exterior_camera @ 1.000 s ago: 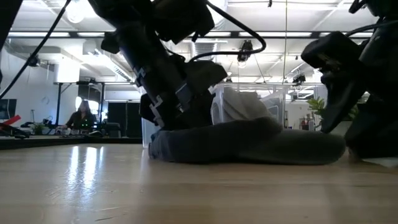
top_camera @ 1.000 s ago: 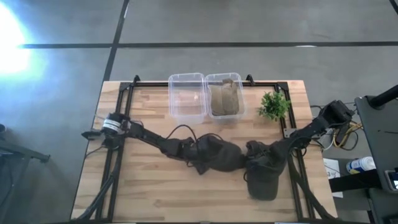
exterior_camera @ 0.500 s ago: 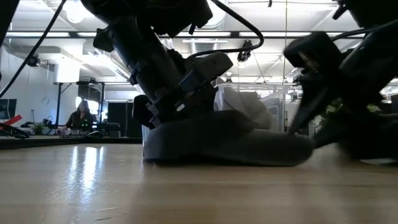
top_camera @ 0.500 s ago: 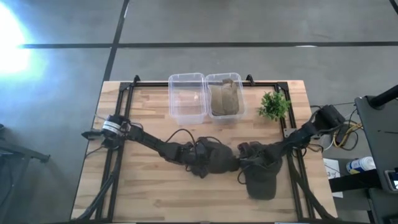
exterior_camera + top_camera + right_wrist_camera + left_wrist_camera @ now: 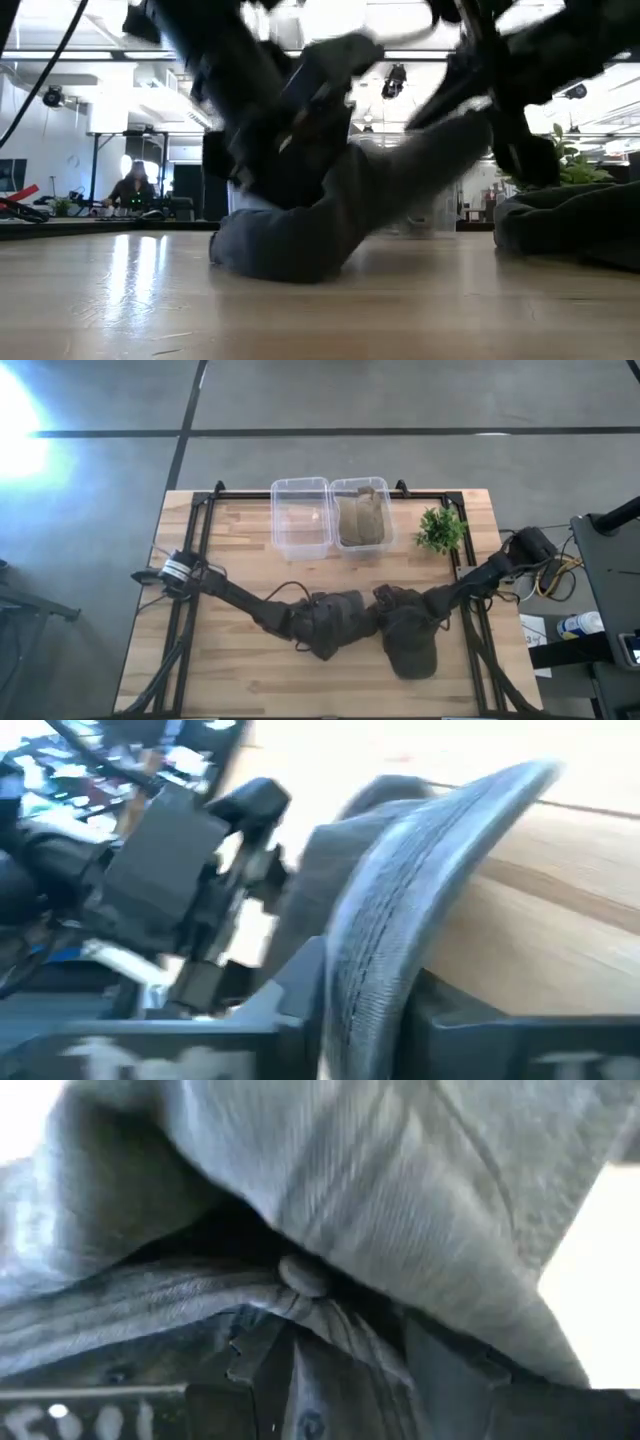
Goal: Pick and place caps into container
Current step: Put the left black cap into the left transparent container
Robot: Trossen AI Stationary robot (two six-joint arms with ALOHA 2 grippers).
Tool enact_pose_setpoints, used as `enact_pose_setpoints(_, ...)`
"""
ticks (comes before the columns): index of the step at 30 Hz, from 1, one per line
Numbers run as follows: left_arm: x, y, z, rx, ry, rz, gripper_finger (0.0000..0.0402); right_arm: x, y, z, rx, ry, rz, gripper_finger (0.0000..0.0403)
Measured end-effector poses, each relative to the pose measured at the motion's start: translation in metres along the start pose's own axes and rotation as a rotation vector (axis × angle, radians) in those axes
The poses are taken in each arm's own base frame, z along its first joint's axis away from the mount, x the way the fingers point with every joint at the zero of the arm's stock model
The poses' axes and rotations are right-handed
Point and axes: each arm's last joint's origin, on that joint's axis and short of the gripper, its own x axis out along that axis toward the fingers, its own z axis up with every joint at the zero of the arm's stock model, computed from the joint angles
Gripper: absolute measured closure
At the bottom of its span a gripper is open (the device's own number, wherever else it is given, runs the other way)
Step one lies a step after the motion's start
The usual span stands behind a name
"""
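Dark cap point(image 5: 345, 618) sits mid-table, well in front of the filled container point(image 5: 360, 481), with both arms on it.

- Nearest the front edge: second dark cap point(image 5: 410, 648), flat on the table point(image 5: 230, 670), in front of the filled container and slightly right. Nobody grips it. Looks parked for a later pick.
- Next back: left gripper point(image 5: 318, 628), front-left of the filled container. Left wrist view shows cap fabric point(image 5: 330, 1230) bunched between its fingers point(image 5: 262, 1365), so the jaws are clamped on cloth.
- Right gripper point(image 5: 385, 603), straight in front of the filled container. Right wrist view shows the brim edge point(image 5: 400, 950) running between its fingers; jaws closed narrow on the brim.
- Low view: dark cap point(image 5: 320, 225) is tilted, one side raised and the other touching the wood. Likely reason: soft fabric sags, so a two-point hold keeps the shape for a clean drop.
- Farther back: filled container already holds a tan cap point(image 5: 362, 520). Empty container point(image 5: 300, 520) touches its left side.
- Plant point(image 5: 440, 530) is just right of the filled container, a snag risk for the right arm's path.
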Motion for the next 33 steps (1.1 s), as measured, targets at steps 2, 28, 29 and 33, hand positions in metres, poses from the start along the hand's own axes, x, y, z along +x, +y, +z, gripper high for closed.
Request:
enact_pose_setpoints(2, -0.014, -0.008, 0.012, 0.009, -0.053, 0.037, 0.0220, -0.005, 0.008, 0.005, -0.034, -0.004, 0.030, 0.0375)
enact_pose_setpoints(28, -0.310, -0.035, 0.054, 0.109, -0.910, 0.321, 0.0220, -0.020, 0.103, 0.232, -0.318, -0.285, -0.036, 0.0389)
enact_pose_setpoints(29, -0.310, -0.034, 0.054, 0.110, -0.910, 0.322, 0.0220, -0.008, 0.099, 0.241, -0.303, -0.258, -0.076, 0.0389)
enact_pose_setpoints(33, -0.303, -0.032, 0.052, 0.109, -0.910, 0.334, 0.0220, 0.042, 0.071, 0.267, -0.240, -0.139, -0.232, 0.0389)
